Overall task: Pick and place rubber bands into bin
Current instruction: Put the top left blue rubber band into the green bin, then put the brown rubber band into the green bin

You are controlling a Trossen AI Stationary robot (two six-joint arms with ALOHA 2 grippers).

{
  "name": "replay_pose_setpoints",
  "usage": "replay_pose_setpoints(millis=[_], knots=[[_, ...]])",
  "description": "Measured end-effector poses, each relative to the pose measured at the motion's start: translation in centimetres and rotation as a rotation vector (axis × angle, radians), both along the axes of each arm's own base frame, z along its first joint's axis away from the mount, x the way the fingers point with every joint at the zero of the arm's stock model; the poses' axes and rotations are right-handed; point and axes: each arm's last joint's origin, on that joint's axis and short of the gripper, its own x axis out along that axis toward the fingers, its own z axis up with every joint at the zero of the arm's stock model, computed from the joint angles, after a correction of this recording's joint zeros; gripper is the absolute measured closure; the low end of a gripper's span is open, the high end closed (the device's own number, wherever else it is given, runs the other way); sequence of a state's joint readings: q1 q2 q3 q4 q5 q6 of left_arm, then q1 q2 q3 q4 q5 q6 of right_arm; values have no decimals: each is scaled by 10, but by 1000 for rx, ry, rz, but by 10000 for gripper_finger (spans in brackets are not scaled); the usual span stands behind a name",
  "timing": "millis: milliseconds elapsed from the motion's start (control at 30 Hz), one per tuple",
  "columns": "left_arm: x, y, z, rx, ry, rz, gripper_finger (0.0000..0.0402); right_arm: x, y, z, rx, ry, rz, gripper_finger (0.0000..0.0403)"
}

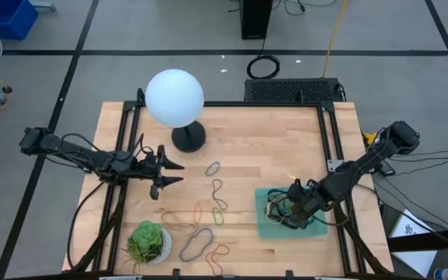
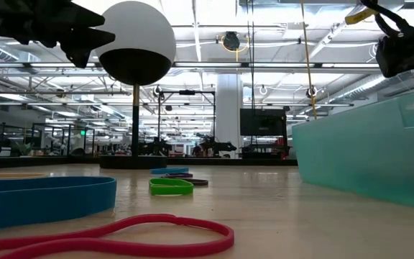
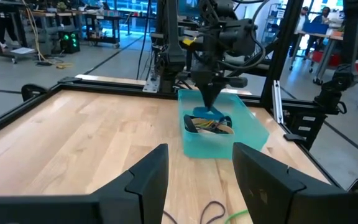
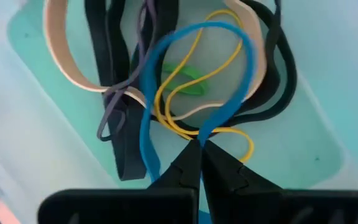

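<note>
Fingers of the right hand (image 4: 199, 149) pinched a blue rubber band (image 4: 185, 81) inside the bin (image 1: 264, 225), likely to drop it there, while the left hand (image 1: 173, 174) waited open.

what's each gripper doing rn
left gripper: open, empty, above the table.
right gripper: shut on a blue band, over the bin.

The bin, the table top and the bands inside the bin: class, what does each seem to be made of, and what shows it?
The bin: translucent mint-green plastic, probably; light passes through its smooth walls.
The table top: pale wood in a matte finish; grain and plank seams show.
The rubber bands: apparently rubber, matte; thin flat loops lying limp and tangled, the blue one pinched in the right pincer.
</note>
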State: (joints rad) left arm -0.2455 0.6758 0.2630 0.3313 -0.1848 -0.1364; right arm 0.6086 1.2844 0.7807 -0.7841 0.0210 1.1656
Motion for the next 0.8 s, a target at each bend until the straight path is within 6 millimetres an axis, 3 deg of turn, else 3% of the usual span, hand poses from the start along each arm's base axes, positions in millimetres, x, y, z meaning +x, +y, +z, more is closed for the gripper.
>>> replay_pose_setpoints(millis=[267,567,800], knots=[[0,0,0,1,-1,0,215,0,1,1,21,2,37,374],[0,0,0,-6,-3,0,215,-2,-1,5,23,-10,37,264],[0,0,0,-5,-3,0,215,-2,-4,35,27,-161,23,216]])
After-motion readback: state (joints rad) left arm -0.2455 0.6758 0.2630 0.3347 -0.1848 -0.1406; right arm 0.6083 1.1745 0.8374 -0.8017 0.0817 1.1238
